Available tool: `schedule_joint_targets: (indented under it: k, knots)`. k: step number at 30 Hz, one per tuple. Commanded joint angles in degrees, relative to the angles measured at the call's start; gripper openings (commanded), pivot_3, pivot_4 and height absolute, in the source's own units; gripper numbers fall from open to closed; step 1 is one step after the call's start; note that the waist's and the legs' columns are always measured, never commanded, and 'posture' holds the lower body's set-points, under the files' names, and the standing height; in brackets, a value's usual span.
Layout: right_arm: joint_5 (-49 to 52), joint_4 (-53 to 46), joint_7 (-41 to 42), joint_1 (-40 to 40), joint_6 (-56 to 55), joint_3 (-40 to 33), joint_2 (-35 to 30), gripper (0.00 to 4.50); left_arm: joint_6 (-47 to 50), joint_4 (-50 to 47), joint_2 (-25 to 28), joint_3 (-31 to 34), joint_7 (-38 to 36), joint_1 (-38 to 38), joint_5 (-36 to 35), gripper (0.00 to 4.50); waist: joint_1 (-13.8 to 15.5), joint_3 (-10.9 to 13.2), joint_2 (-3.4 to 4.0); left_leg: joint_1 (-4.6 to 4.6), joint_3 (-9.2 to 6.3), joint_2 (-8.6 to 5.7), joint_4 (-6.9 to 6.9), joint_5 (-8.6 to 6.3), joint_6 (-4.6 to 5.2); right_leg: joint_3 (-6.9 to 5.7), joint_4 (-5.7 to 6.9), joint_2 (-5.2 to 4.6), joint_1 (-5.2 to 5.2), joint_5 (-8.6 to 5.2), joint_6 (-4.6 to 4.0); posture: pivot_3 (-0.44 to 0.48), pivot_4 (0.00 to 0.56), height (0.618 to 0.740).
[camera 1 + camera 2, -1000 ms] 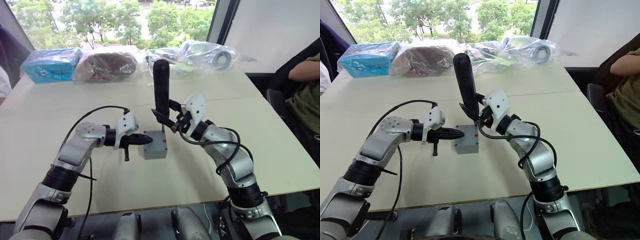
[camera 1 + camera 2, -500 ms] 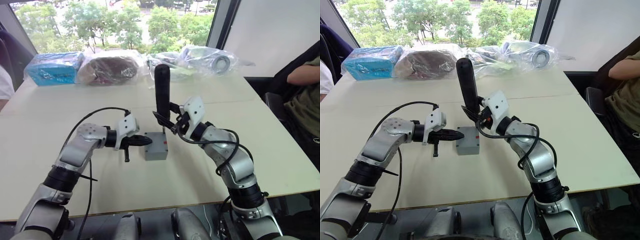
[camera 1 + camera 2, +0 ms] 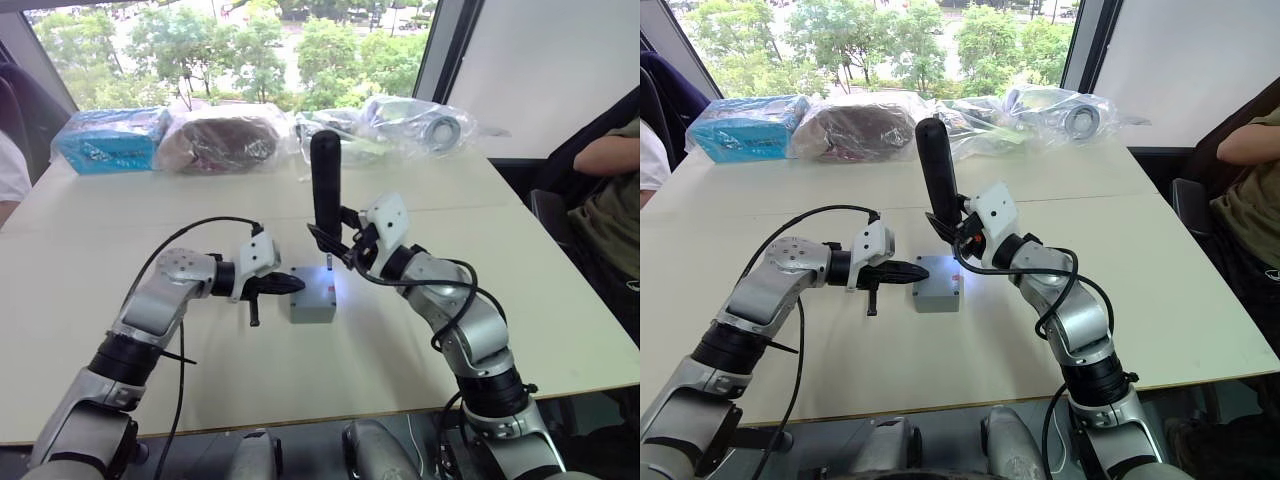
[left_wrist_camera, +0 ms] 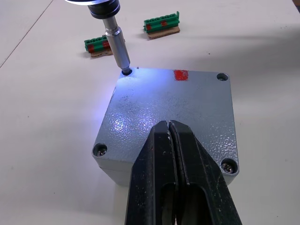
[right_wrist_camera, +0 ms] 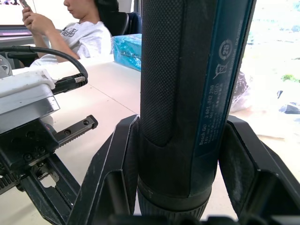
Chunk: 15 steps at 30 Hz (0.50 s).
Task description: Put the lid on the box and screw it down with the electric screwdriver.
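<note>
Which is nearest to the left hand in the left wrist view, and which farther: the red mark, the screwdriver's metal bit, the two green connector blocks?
1. Small red mark on the flat grey lid, ahead of the left hand.
2. Thin metal bit of the screwdriver, at the lid's far corner.
3. The two green connector blocks, on the table past the lid; too close to rank.

Left arm bent at the elbow, forearm reaching in toward the middle of the table, wrist level, left gripper (image 3: 285,285) pointing right with both black fingers (image 4: 180,168) pressed together, tips resting on the lid (image 4: 171,110). Right arm folded more sharply, elbow out to the right, forearm angled back toward the centre, right gripper (image 3: 330,240) clamped around the electric screwdriver (image 3: 324,185), one finger (image 5: 110,178) on each side of the barrel, tool held upright, bit down at the lid's far corner.
</note>
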Motion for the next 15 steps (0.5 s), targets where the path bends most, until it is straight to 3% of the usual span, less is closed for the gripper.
schedule_joint_targets:
  k: [1, 7, 12, 15]
  knots:
    - [-1.1, 5.5, 0.0, 4.8, 6.3, 1.9, -1.8, 1.84, 0.3, 0.0, 0.5, -1.0, -0.2, 1.1, 1.2, 0.0, 0.0, 0.0, 0.0, 0.0, 0.0, 0.03, -0.01, 0.0, 0.0, 0.0, -0.01, -0.01, -0.02, 0.0, 0.0, 0.0, 0.15, 0.74]
    - [-1.9, 5.2, 0.1, 4.8, 2.8, 1.4, -2.2, 1.84, 0.4, -0.3, 0.7, -1.1, -0.3, 1.1, 1.4, 0.0, 0.0, 0.0, 0.0, -0.02, -0.01, 0.05, -0.07, -0.01, -0.01, 0.0, -0.12, -0.11, -0.12, 0.0, -0.01, 0.0, 0.15, 0.74]
    - [2.4, 2.1, 0.2, 2.2, -5.1, -4.5, 0.8, 1.84, 1.1, -1.6, 0.8, -0.1, -0.1, 1.0, 0.5, 0.0, 0.0, 0.1, 0.1, -0.17, -0.04, 0.07, -0.15, -0.01, -0.01, -0.01, -0.36, -0.14, -0.13, 0.0, -0.01, 0.0, 0.15, 0.74]
    - [7.2, -2.0, 0.2, -1.9, -4.4, -9.0, 1.1, 1.84, 2.9, -3.4, 1.1, 1.1, -0.3, 0.8, -1.1, 0.0, 0.0, 0.7, 0.35, -0.34, -0.01, 0.05, -0.15, -0.01, -0.01, 0.01, -0.39, -0.19, -0.12, 0.0, 0.0, 0.0, 0.15, 0.74]
